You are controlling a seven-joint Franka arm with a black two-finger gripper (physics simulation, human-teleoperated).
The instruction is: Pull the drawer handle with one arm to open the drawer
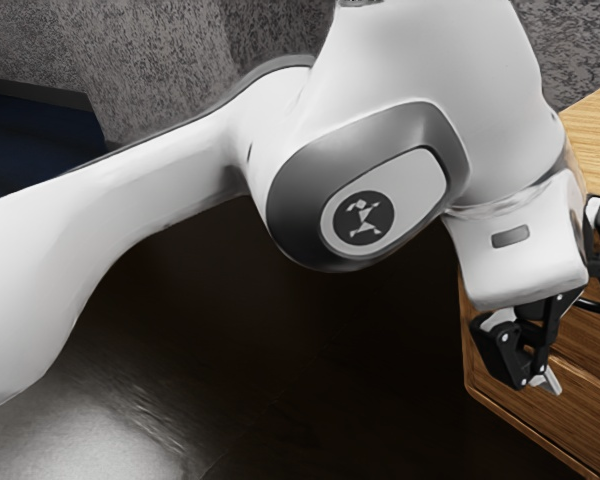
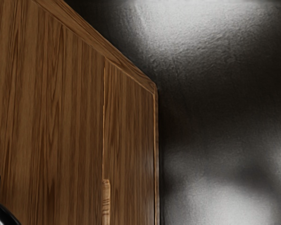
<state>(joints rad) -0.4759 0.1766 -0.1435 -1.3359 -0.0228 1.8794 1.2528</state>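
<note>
Right now my claw [image 1: 528, 365] hangs low at the exterior view's right, close against the front of a wooden cabinet [image 1: 592, 130] that stands on the dark worktop [image 1: 280, 400]. Whether the claw is wide or narrow, I cannot tell. The drawer [image 1: 588, 345] is in the cabinet's front face, just behind the claw, and I cannot make out its handle. In the wrist view the wood-grain front [image 2: 51, 131] is near my hand, with a thin seam [image 2: 104, 122] between two panels that lie flush. I cannot tell which panel is the drawer. My white arm [image 1: 160, 210] comes in from the exterior view's left, before a grey speckled wall [image 1: 130, 60].
</note>
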